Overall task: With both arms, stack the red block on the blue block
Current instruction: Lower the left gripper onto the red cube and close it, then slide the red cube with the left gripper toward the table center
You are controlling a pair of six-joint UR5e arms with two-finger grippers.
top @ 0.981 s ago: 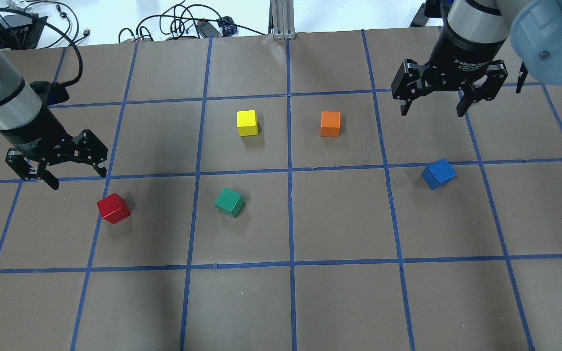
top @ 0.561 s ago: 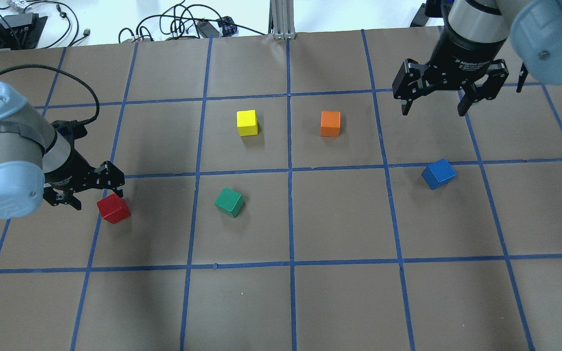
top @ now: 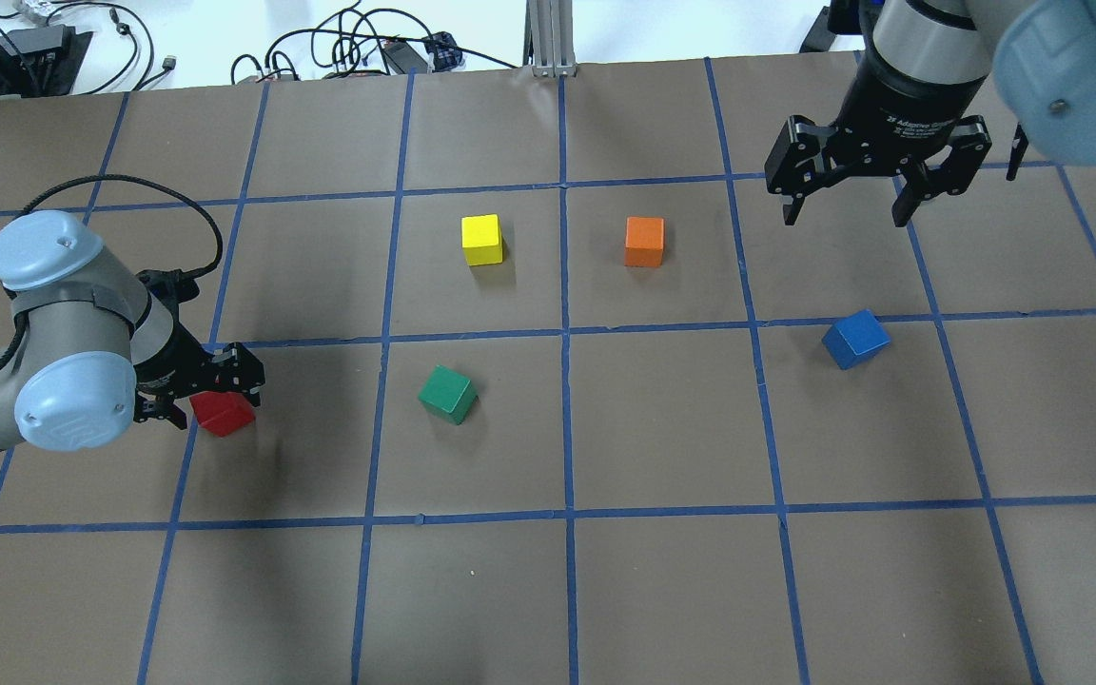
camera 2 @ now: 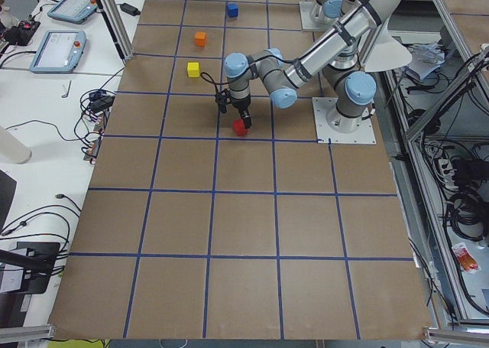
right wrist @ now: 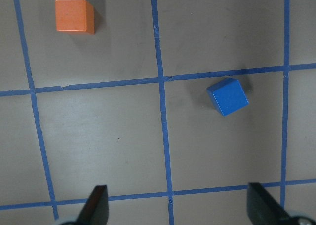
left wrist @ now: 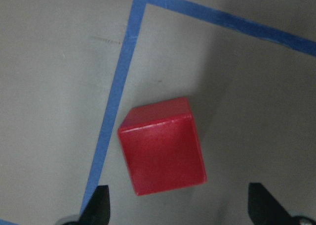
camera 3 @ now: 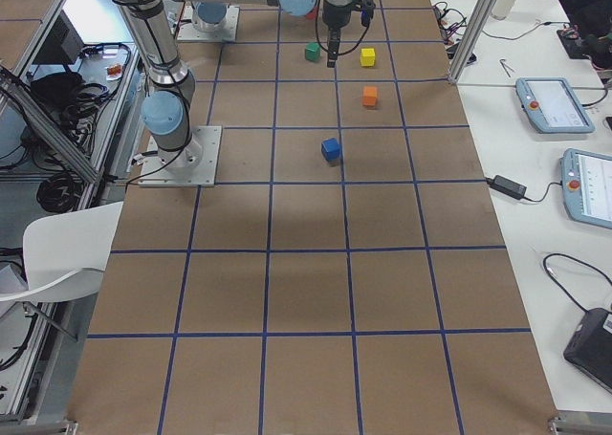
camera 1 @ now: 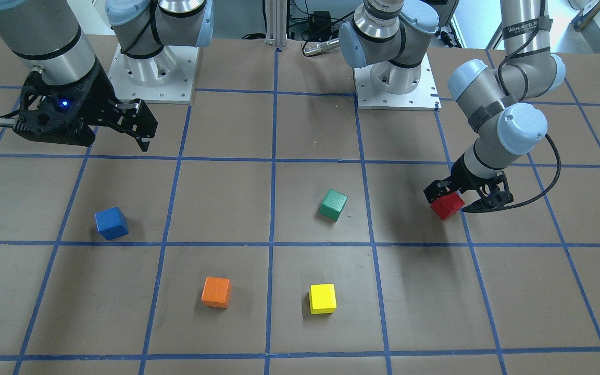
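The red block (top: 223, 415) lies on the brown table at the left. My left gripper (top: 202, 392) is low over it and open. In the left wrist view the red block (left wrist: 162, 146) sits between the two fingertips (left wrist: 98, 207), apart from both. It also shows in the front view (camera 1: 447, 206). The blue block (top: 855, 339) lies at the right, turned slightly to the grid. My right gripper (top: 848, 207) is open and empty, high above the table and beyond the blue block (right wrist: 227, 96).
A green block (top: 447, 394), a yellow block (top: 481, 240) and an orange block (top: 644, 242) lie around the table's middle. Blue tape lines mark a grid. Cables (top: 348, 48) lie past the far edge.
My left arm has swung down and to the right, and its open gripper now straddles the red block. The right arm and all blocks have not moved.
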